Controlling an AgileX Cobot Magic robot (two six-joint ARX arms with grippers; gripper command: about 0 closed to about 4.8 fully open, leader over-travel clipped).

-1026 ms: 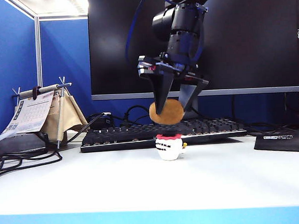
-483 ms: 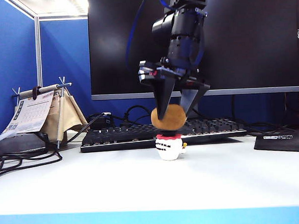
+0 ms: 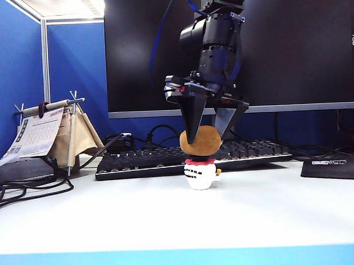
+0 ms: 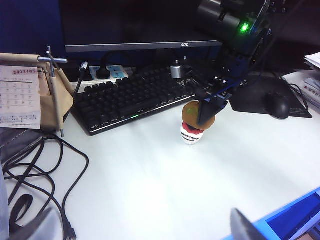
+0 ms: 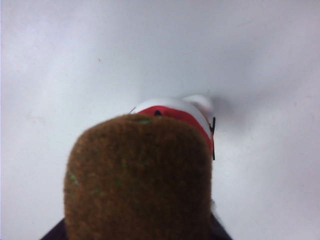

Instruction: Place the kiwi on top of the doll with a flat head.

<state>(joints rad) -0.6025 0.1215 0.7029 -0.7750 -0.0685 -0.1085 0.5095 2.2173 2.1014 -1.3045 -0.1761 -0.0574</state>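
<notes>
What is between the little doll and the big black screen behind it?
A black keyboard lies on the table between the doll and the monitor, clearest in the left wrist view. The kiwi sits atop the doll.

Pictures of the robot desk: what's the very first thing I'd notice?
Probably the fuzzy brown kiwi sitting right on the little white doll with a flat head in the middle of the white table, with the right gripper reaching down from above, its fingers on both sides of the fruit. Behind them lie a black keyboard and a big dark monitor.
</notes>
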